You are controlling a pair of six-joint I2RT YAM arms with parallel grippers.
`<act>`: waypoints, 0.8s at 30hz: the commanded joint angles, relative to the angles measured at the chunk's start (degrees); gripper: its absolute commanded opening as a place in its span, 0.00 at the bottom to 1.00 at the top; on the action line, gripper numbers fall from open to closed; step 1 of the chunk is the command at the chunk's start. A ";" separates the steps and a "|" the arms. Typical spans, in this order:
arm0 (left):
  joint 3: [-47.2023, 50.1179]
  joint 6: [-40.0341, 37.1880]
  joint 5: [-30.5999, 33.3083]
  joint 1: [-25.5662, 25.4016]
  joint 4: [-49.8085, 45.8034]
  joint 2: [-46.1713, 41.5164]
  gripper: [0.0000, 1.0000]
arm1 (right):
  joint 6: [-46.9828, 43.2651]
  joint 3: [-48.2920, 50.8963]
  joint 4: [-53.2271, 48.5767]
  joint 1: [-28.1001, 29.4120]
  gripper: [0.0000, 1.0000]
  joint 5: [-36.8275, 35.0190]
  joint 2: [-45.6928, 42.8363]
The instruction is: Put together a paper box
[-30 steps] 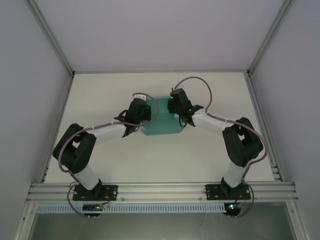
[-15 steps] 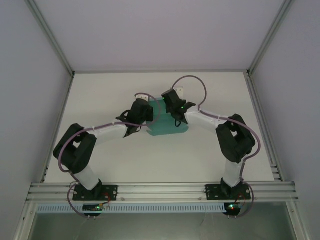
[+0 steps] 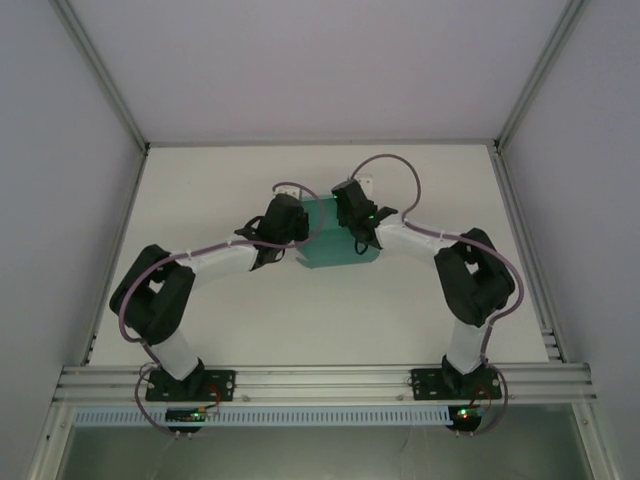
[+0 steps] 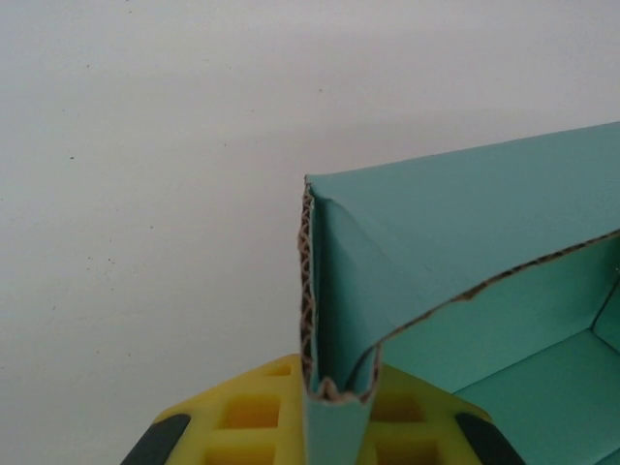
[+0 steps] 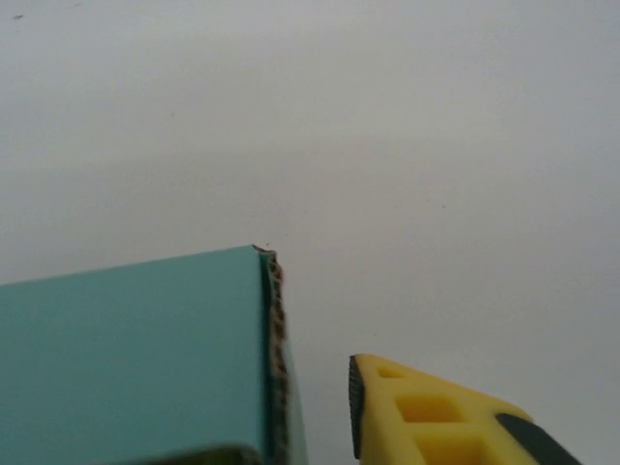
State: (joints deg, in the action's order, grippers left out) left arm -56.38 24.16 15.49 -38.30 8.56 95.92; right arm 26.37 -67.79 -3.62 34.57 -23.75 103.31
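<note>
white table, half-built green box between two arms

white tabletop (image 3: 200, 200) with pale grey walls (image 3: 60, 150) round it frames the work. on the left, the left gripper (image 4: 334, 426) is closed on the paper box (image 3: 338, 255): its wrist camera shows a doubled-over strip of the side wall running down between the yellow fingers (image 4: 242, 421), pinched there. that grip looks chosen to pin the fold, since card bent back on itself wants to spring open, and to anchor the light box against sliding while the other arm works.

in the middle, the box sits on the table well out from the arm bases, between the two wrists and slightly skewed to the table's edges. it is part-formed: a raised corner, two walls standing, the floor inside open from above.

on the right, the right gripper (image 5: 300, 441) is at the box's far right part, beside a wall whose raw edge shows. its yellow finger (image 5: 426, 417) stands off that edge with bare table in the gap, so the jaws look parted and hold nothing; the second finger is hidden by the card. i judge it is placed to take or press that wall next; a skewed push could crease the thin card or drag it out of the left grip.
</note>
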 commanded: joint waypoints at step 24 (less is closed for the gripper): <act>-0.60 3.41 4.98 1.28 -0.18 -0.59 0.00 | -1.23 0.00 -5.08 -1.44 0.00 -2.46 1.02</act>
State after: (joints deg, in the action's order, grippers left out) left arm -56.36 26.04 17.93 -37.78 7.64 95.92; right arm 23.00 -66.04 -2.22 34.06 -15.55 102.72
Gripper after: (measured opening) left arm 0.078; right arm 0.091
